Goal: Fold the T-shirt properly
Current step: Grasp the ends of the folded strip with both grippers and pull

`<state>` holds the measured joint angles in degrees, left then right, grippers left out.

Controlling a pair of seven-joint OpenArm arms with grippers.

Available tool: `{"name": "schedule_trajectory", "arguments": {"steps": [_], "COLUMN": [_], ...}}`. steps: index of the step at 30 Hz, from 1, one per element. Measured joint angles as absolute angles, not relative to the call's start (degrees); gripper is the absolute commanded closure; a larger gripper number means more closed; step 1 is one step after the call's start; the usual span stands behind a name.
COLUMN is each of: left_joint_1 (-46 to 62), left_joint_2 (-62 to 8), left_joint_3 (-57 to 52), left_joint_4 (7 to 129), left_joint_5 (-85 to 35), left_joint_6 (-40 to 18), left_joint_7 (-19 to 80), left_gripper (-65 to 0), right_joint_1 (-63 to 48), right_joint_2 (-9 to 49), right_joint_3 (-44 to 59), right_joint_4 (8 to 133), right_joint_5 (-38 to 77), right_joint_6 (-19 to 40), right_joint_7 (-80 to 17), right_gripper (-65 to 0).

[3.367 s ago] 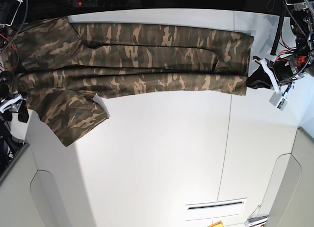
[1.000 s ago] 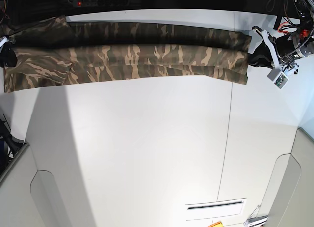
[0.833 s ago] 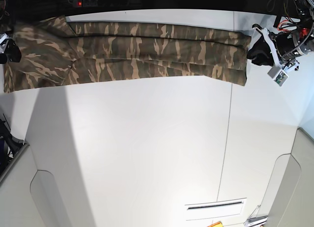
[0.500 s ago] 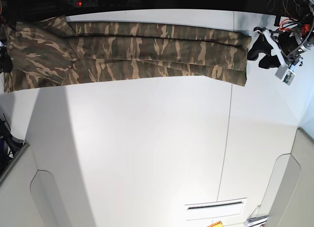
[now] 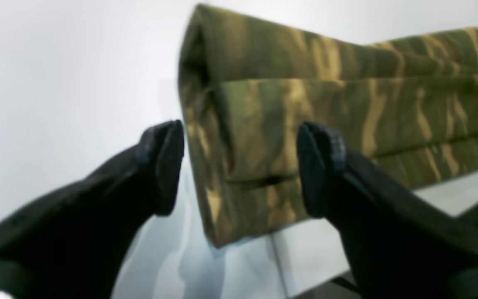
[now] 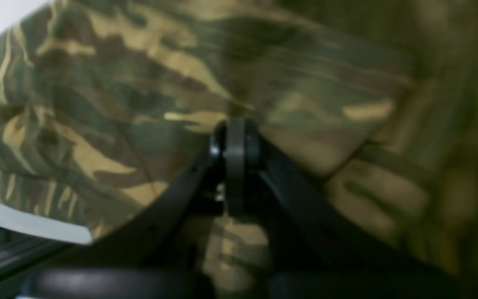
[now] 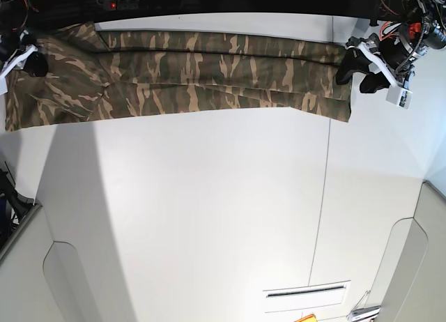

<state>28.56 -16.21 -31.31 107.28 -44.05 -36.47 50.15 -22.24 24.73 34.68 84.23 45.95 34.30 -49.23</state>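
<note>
T-shirt folded into a long band — left side just let go

Your left gripper point(image 5: 239, 166) now stands spread at the T-shirt point(image 7: 188, 74) end it pinched a second ago; your right gripper point(image 6: 235, 141) has pressed its fingers together over the other end. The band lies along the far tabletop point(image 7: 223, 210) edge, so a crosswise fold looks next — no containers in view.

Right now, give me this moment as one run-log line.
T-shirt: folded long strip on table | left gripper: open, straddling strip's end | right gripper: shut, over opposite end, hold unclear
</note>
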Motion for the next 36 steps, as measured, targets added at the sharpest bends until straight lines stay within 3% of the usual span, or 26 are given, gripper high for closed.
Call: {"name": "schedule_trajectory", "arguments": {"steps": [8, 22, 36], "left_joint_1": [27.6, 25.9, 23.6], "left_joint_2": [-16.2, -16.3, -16.5], "left_joint_3": [-31.1, -31.1, -31.8], "left_joint_4": [100.1, 99.9, 96.2], "left_joint_5": [-40.3, -35.6, -42.7], "left_joint_6": [-34.7, -31.3, -32.7], "left_joint_7": [46.5, 45.0, 51.5], "left_gripper": [-44.9, -44.9, -44.9], "right_joint_1": [-14.0, -11.9, -11.9], "right_joint_2": [25.1, 25.0, 25.0], "right_joint_3": [26.6, 26.2, 26.2], "right_joint_4": [79.2, 78.9, 78.9], "right_joint_5": [41.1, 41.1, 41.1], "right_joint_6": [34.7, 34.7, 34.7], "right_joint_7": [-47.7, -48.2, -48.2], "right_gripper": [0.0, 0.0, 0.0]}}
